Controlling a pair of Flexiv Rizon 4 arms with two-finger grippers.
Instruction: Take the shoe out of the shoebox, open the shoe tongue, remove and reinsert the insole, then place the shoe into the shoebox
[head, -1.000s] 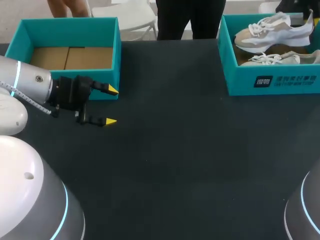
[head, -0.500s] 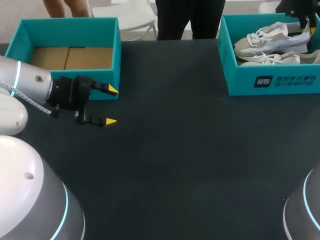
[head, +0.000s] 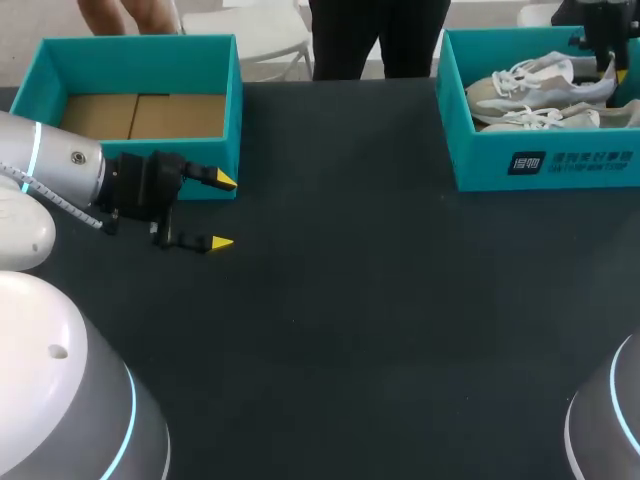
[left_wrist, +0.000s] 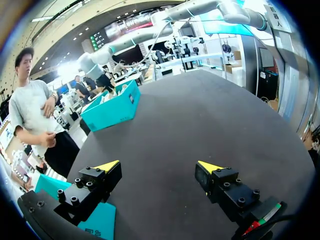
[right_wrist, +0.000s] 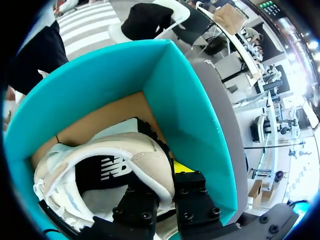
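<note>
Right jaws look clamped on only the heel rim of the top shoe (right_wrist: 125, 150), sat in the teal shoebox (head: 480, 165) w/ a 2nd shoe (head: 545, 118) under it, so a lift could slip or snag the wall; left jaws hang apart over the table (head: 350, 300).

The heel of the shoe (right_wrist: 125, 150) hid 1 yellow tip of the right gripper (right_wrist: 167, 175) clamped on it
</note>
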